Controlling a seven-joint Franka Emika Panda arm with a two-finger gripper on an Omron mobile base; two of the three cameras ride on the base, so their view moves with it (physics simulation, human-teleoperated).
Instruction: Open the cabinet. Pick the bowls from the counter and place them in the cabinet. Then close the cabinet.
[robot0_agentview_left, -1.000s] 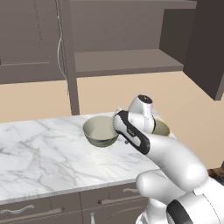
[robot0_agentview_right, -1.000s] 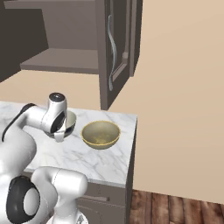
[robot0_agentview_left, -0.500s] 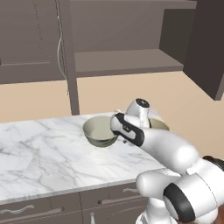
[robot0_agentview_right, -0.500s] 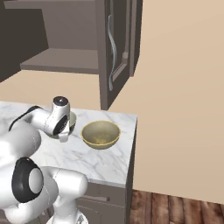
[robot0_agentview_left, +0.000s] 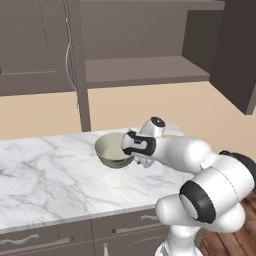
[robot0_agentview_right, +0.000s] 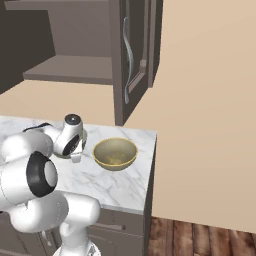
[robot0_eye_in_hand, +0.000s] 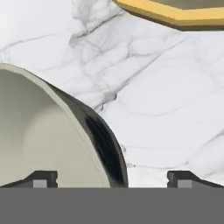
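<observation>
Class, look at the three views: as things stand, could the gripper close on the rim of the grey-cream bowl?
Probably yes. The open gripper straddles the grey-cream bowl's near rim, one fingertip inside and one outside, with nothing between.

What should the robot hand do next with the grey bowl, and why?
Probably close its fingers. The open gripper already straddles the rim of the grey-cream bowl: one fingertip inside, the other outside over the marble counter. The cabinet is open.

Tool (robot0_eye_in_hand: 112, 177) lower and closer over grey-cream bowl (robot0_agentview_left: 114, 150) rim, arm more folded toward counter (robot0_agentview_left: 45, 170).
</observation>
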